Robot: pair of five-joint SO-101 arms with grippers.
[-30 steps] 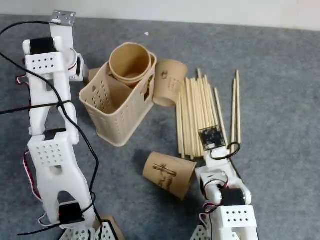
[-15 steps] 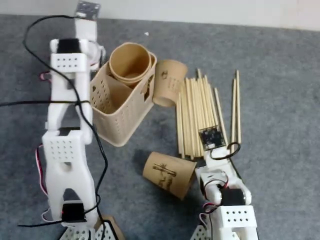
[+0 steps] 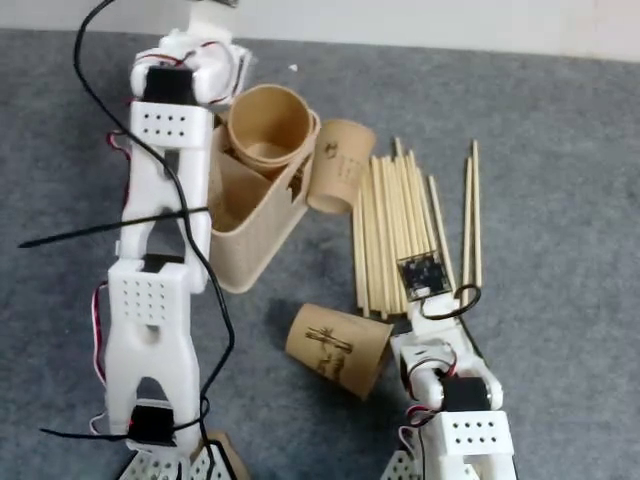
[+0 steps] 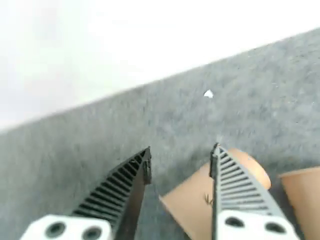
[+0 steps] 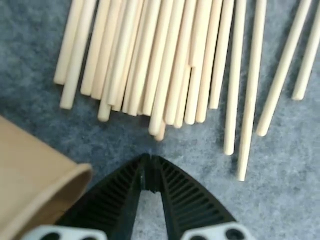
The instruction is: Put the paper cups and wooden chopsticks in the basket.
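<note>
The wooden chopsticks (image 3: 395, 225) lay on the grey carpet (image 3: 560, 150) in a loose bundle near the basket (image 3: 245, 235). Their long axes were roughly parallel, running from the right arm's end toward the far wall. Two more sticks (image 3: 470, 210) lay apart on the outer side.

The right wrist view gave what the high view kept under the wrist board — the right gripper (image 5: 151, 162) pressed together and empty, its tips just short of the bundle's uneven near ends. A fallen cup (image 5: 30, 175) lay on its side just beside it.

From above, a leaning cup (image 3: 340, 165) rested against the basket and stacked cups (image 3: 265, 125) stood inside it.

The left gripper (image 4: 181, 149) was spread over the carpet by the far wall. A cup's side (image 4: 195, 205) showed between its fingers — whether they touched it I could not tell.
</note>
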